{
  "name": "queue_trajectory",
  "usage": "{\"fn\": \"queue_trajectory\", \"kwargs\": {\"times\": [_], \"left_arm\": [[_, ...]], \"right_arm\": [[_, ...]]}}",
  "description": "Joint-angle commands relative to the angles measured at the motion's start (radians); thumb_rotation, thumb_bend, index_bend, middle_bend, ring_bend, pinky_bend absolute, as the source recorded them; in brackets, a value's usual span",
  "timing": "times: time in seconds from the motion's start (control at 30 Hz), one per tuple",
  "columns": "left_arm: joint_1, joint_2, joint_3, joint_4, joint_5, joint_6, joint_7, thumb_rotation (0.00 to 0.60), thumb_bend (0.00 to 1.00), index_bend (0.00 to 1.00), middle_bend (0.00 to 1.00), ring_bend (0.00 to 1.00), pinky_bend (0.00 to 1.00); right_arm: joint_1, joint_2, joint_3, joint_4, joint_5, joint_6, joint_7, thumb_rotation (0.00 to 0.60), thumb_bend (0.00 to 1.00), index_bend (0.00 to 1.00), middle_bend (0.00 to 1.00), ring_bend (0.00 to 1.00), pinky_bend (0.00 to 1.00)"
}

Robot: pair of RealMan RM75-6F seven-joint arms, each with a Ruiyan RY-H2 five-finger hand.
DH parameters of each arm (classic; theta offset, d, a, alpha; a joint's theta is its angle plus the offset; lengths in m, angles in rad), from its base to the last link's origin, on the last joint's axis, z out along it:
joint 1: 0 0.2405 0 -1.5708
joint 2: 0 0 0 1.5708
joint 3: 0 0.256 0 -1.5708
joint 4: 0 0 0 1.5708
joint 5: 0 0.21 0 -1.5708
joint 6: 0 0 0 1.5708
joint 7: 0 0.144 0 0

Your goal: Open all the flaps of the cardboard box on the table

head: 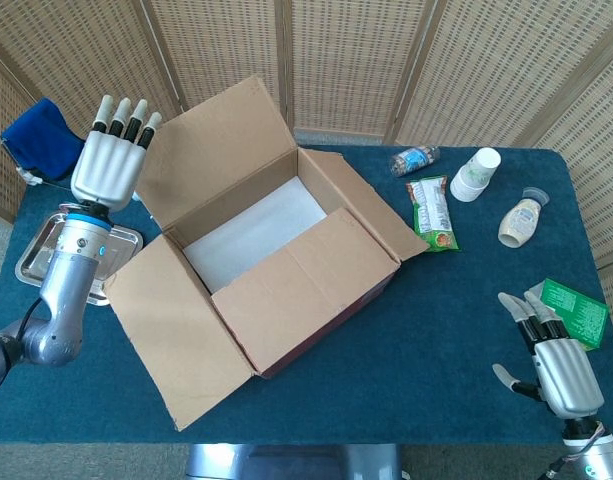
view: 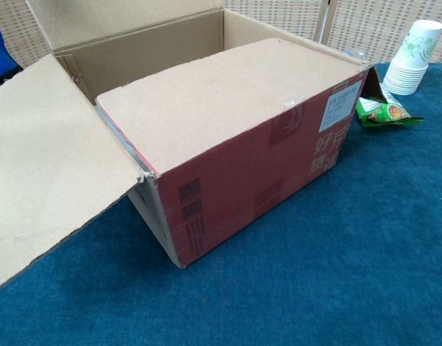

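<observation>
Now left hand (head: 105, 165) flat beside cardboard box (head: 286, 270), 1 flap down.

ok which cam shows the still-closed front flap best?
Chest view: the front flap fills the frame, lying flat over the box opening, taped edge visible. Head view shows the same flap smaller, from above, though with the other flaps around it.

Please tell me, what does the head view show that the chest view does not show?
Only the head view shows the left hand, the right hand, the metal tray and the bottle. Only the chest view shows the box's red printed side. Both show the cardboard box, the paper cups and the green snack packet.
</observation>
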Motion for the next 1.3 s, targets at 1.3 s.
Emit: {"fn": "queue_trajectory", "kwargs": {"times": [1.3], "left_arm": [[0.057, -0.147, 0.047, 0.054, 0.468, -0.158, -0.551, 0.600, 0.00, 0.02, 0.00, 0.00, 0.16]], "right_arm": [[0.002, -0.003, -0.002, 0.001, -0.003, 0.000, 0.001, 0.600, 0.20, 0.06, 0.13, 0.02, 0.15]]}}
